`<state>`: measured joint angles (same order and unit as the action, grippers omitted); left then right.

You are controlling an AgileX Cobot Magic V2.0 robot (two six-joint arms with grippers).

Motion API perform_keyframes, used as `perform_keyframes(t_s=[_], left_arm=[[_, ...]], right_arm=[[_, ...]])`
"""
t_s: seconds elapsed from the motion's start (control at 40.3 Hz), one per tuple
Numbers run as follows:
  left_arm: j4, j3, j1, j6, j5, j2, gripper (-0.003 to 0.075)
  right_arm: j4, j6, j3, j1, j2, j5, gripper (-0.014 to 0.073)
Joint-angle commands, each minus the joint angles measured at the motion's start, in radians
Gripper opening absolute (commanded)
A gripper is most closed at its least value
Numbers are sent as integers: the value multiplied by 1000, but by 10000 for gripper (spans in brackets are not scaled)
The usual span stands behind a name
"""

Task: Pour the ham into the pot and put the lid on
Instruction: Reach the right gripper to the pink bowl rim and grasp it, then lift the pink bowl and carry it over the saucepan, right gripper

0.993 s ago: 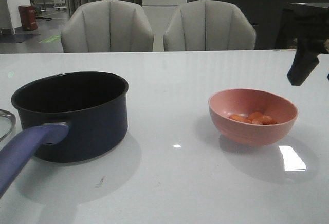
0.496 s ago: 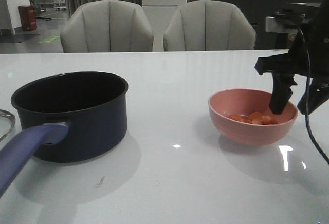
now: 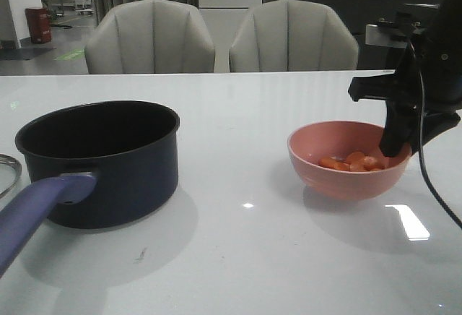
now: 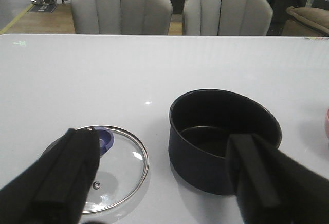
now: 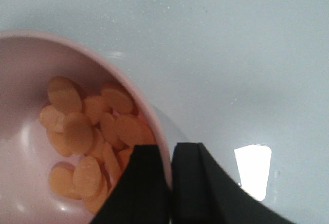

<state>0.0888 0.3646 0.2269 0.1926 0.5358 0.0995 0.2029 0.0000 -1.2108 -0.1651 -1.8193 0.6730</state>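
Front view: right gripper (image 3: pixel 395 145) is clamped on the far-right rim of the pink bowl (image 3: pixel 339 174), one finger inside, one outside. Bowl sits on the white table (image 3: pixel 245 257), right of centre, w/ the ham (image 3: pixel 351 162) as a small heap of orange slices at its bottom. Right wrist view confirms: both dark fingers (image 5: pixel 193 183) pinch the bowl wall (image 5: pixel 159 131) between them, nearly together, ham slices (image 5: pixel 87 131) piled just beside the inner finger.

Pot (image 3: pixel 101 160) stands upright on the table's left side, well apart from the bowl, black inside, handle (image 3: pixel 32 210) pointing toward the camera & left. Nothing visible in the pot.

Left wrist view: left gripper (image 4: pixel 164 183) is spread wide, holding nothing, above the table. Lid (image 4: pixel 105 165) lies flat on the table just beside the pot (image 4: pixel 223 136), blue knob (image 4: pixel 104 137) partly behind one finger. In front view only the lid's rim edge (image 3: pixel 7 170) shows, at far left.
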Motion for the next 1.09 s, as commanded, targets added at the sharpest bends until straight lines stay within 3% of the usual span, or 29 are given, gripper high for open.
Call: perform_keyframes(t_s=[0.0, 0.248, 0.422, 0.521, 0.745, 0.893, 1.067], left_arm=[[1, 28, 10, 0, -72, 11, 552], [1, 28, 10, 0, -72, 11, 552], [1, 28, 10, 0, -72, 11, 552], [1, 28, 10, 0, -72, 11, 552], [1, 28, 10, 0, -72, 11, 552], [1, 28, 10, 0, -72, 11, 552], [1, 28, 10, 0, -72, 11, 552]], right_arm=[[13, -14, -64, 7, 73, 3, 137], [13, -56, -183, -77, 160, 45, 137], [13, -68, -295, -216, 168, 69, 137], [13, -67, -325, -307, 167, 10, 137], [-70, -68, -318, -465, 166, -334, 137], [-114, -68, -237, -496, 166, -596, 137], [-123, -70, -41, -504, 166, -1014, 137]])
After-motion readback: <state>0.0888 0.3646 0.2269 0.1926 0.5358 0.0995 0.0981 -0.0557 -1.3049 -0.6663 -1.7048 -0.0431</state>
